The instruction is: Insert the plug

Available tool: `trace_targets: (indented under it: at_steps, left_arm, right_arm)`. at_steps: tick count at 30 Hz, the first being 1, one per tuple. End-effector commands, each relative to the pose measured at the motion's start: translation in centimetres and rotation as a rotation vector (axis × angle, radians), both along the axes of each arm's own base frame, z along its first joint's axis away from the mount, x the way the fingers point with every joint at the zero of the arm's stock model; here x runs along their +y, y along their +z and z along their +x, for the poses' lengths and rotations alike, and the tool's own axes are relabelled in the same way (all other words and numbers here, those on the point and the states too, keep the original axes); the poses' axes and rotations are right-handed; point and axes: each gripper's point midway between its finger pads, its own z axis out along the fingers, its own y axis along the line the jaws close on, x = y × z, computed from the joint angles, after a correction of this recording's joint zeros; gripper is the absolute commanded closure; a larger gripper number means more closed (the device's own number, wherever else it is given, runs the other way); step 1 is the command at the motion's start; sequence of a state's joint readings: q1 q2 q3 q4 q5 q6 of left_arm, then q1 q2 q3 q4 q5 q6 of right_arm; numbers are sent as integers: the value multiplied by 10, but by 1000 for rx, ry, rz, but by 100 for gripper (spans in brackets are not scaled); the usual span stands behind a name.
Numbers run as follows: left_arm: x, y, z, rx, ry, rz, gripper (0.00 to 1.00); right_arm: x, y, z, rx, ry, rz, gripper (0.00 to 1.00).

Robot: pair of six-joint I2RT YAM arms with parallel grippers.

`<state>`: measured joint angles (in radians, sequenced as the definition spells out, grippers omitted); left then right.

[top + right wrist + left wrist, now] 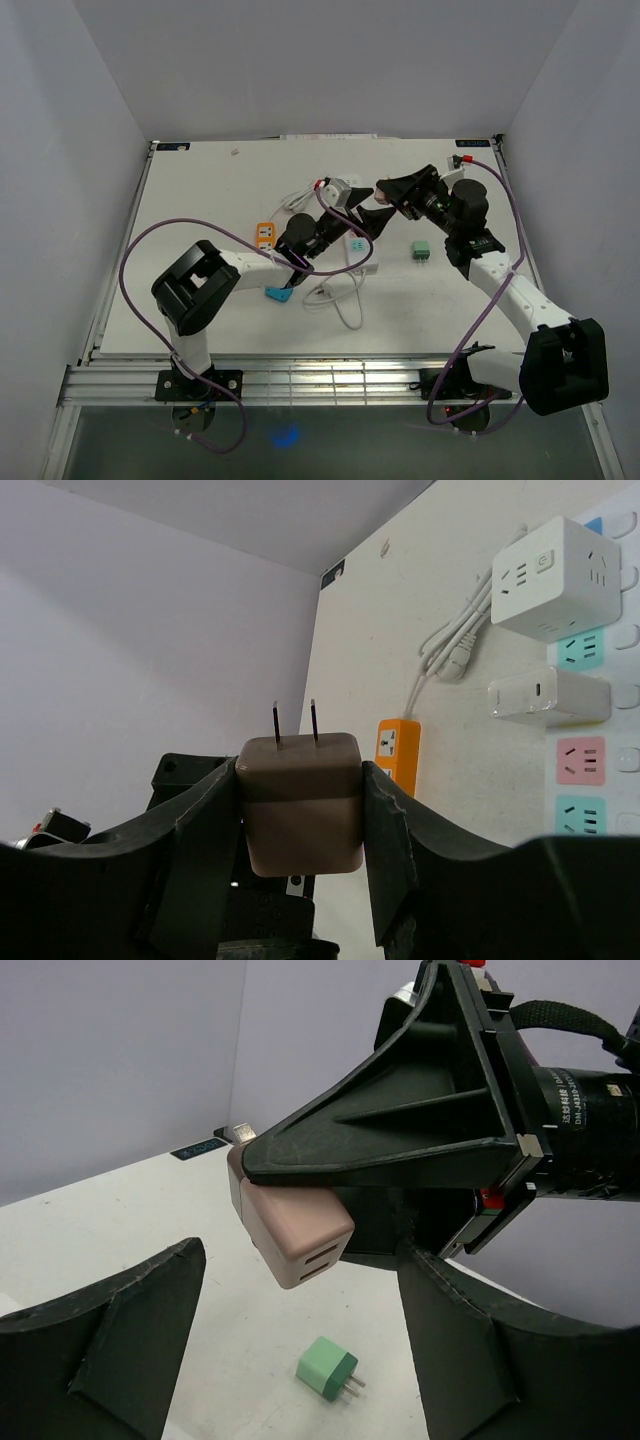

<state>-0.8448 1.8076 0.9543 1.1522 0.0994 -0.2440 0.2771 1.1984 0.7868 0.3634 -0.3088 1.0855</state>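
While lilac-grey walls (pixel 320 60) are closing in on three sides, a matte white table (pixel 200 190) is filling the top view, with a ribbed aluminium rail (pixel 320 382) running along its 6 o'clock edge; purple cables (pixel 135 255) are looping off both arms.

Above the board, a little toward 12 o'clock from its middle, the two black grippers are meeting. The right gripper (pixel 300 780) is clamping a taupe plug (pixel 300 830) between its flat, wedge-shaped fingers (pixel 200 850), which are pressing on two opposite sides; the plug is a smooth rounded cube with a darker band around it, its two thin metal prongs pointing to 12 o'clock in the right wrist view, and it is hanging in the air clear of the table. The left gripper (pixel 300 1248) is standing wide apart, its rough-surfaced fingers (pixel 120 1340) spreading to either side below the plug and gripping nothing.

A small green plug (pixel 325 1368) with two prongs is lying on its side on the table, at about 4 o'clock from the held one. A white power strip (pixel 590 760) with pink and teal sockets is lying flat; a white cube socket (pixel 555 575) and an oblong white charger (pixel 550 695) are sitting on it; an orange adapter (pixel 397 750) is lying at its 9 o'clock, and a white cable (pixel 345 305) is curling toward 6 o'clock.
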Motion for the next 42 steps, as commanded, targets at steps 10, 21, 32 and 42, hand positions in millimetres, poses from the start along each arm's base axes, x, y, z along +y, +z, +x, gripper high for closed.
trace_targets:
  at_steps: [10, 21, 32, 42]
  left_arm:
    - [-9, 18, 2, -73, -9, -21, 14]
    - [-14, 21, 5, -94, -13, -15, 47]
    - [-1, 19, 5, -99, 34, -10, 100]
    - [23, 25, -3, -57, 64, 3, 100]
  right_arm:
    - [-1, 18, -8, -60, 0, 35, 75]
    - [-1, 19, -12, -65, 4, 52, 78]
    - [2, 13, -14, -54, 27, 44, 68]
    - [2, 10, -15, -69, 46, 3, 2]
